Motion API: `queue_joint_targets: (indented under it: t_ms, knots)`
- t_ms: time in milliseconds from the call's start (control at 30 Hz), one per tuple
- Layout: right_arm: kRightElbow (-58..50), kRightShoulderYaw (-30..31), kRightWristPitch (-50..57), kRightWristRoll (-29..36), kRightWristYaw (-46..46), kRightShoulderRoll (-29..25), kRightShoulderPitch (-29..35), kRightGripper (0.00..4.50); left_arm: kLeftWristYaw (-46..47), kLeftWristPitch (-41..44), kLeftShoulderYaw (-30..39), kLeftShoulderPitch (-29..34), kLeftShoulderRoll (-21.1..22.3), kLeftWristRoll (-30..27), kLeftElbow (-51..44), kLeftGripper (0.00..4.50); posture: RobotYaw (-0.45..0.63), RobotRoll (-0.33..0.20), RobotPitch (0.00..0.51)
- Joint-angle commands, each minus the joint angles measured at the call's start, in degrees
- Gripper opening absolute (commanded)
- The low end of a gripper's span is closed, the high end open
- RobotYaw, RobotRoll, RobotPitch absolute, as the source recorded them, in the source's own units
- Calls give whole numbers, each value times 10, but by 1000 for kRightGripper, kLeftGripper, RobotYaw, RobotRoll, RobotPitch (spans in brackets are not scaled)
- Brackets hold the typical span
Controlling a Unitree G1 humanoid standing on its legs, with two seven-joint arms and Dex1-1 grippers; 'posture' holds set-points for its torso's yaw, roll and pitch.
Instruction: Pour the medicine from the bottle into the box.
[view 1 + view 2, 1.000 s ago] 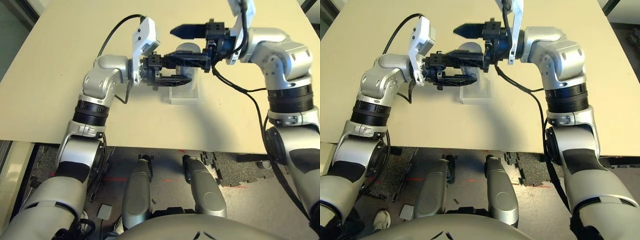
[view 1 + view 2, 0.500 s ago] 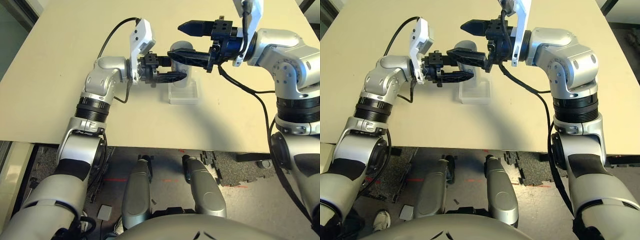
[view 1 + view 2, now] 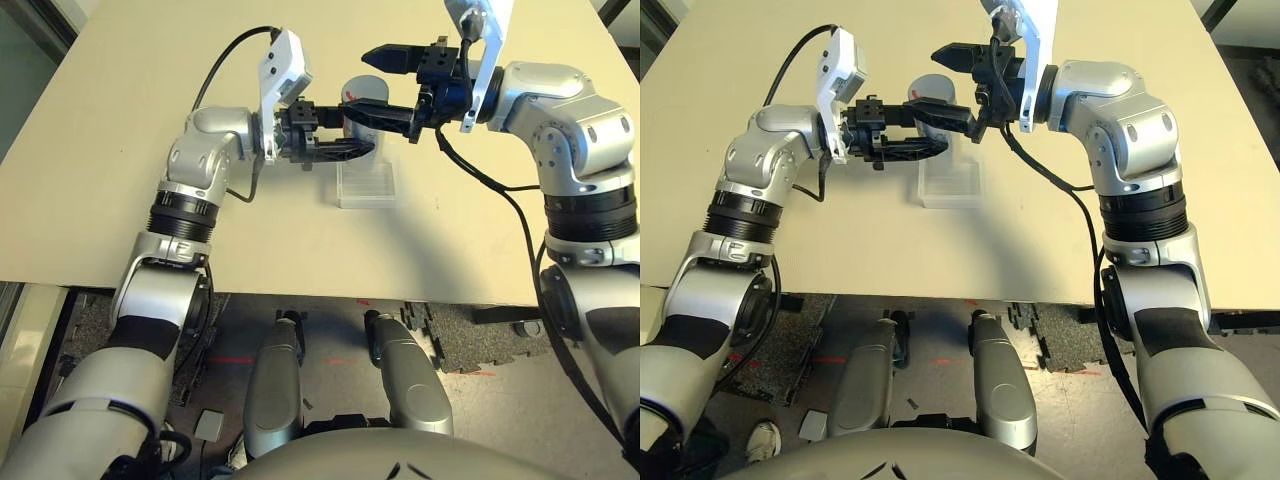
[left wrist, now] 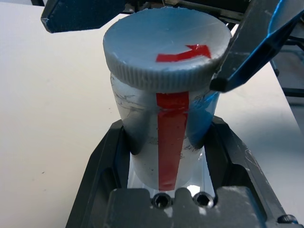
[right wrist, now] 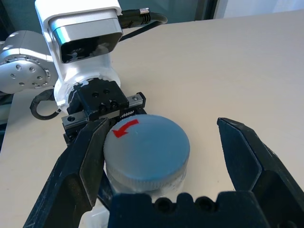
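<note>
The bottle (image 4: pixel 171 124), silver-grey with a red stripe, stands upright above the table with my left gripper (image 3: pixel 352 130) shut on its body. Its round grey cap (image 5: pixel 147 148) with the red arrow sits on top. My right gripper (image 3: pixel 357 82) is open and straddles the cap from the right. One of its fingers (image 5: pixel 88 156) lies against the cap's rim, and the other stands clear of it. The clear square box (image 3: pixel 365 183) rests on the table just below and in front of the bottle, nearer to me.
The beige table (image 3: pixel 120 150) spreads wide on all sides of the box. Black cables hang from both wrists near the box. The table's front edge runs close below the two elbows.
The right gripper has drawn back a little to the right and turned at the wrist, its fingers still spread about the cap. The left gripper keeps the bottle in nearly the same place.
</note>
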Motion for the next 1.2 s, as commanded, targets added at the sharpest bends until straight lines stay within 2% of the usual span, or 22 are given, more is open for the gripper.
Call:
queue_joint_targets:
  t_ms: [33,433,667,800,967,1200]
  knots:
    - [11,-11,3,-9,-8,-22,14,4500,-8,-1,0,12,8,1,-10,2439,14,0,221]
    - [-36,-57,61,43,-9,-90,49,4500,-5,-12,6,14,21,4,10,2438,0,0,216]
    - [-115,-52,136,107,-21,-64,43,4500,-9,-28,3,1,17,10,42,2438,-18,0,216]
    - [-102,-30,122,87,-51,-28,21,4500,-12,-36,1,-6,12,13,56,2438,-24,0,215]
    - [-60,5,65,33,-68,-8,4,4500,-13,-38,1,-8,6,15,58,2438,-22,0,216]
    - [-34,13,42,11,-69,12,-2,4500,-14,-34,2,-3,6,14,49,2438,-10,0,225]
